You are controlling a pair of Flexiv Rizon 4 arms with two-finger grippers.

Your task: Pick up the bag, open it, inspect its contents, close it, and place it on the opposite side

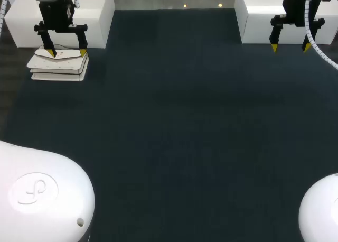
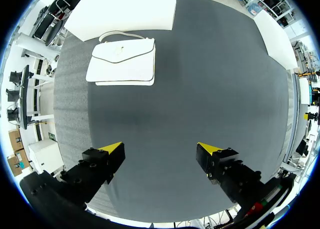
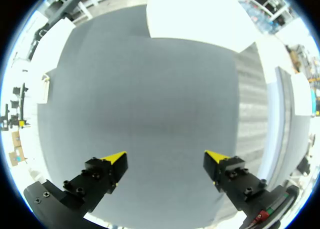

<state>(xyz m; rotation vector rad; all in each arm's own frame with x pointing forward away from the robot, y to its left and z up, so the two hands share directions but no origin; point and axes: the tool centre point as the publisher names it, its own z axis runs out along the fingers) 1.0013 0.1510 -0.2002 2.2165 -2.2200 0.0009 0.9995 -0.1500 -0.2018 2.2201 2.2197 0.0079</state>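
From my end the dark surface (image 1: 169,126) runs out to the far edge, where both arms wait. My right pincer (image 1: 290,48) hangs at the far right, fingers wide, holding nothing. At the far left, my left pincer (image 1: 66,53) hovers over the white bag (image 1: 58,67), also wide (the wrist view shows no contact). The bag lies flat, flap shut. I'd judge nothing done yet: pick, open, inspect, close and carry across all remain.

You're seeing the white bag (image 1: 58,67) lying flat at the far left of the dark table (image 1: 174,136), your left gripper (image 1: 67,52) hanging spread over it, while your right gripper (image 1: 290,47) is hovering open far right.
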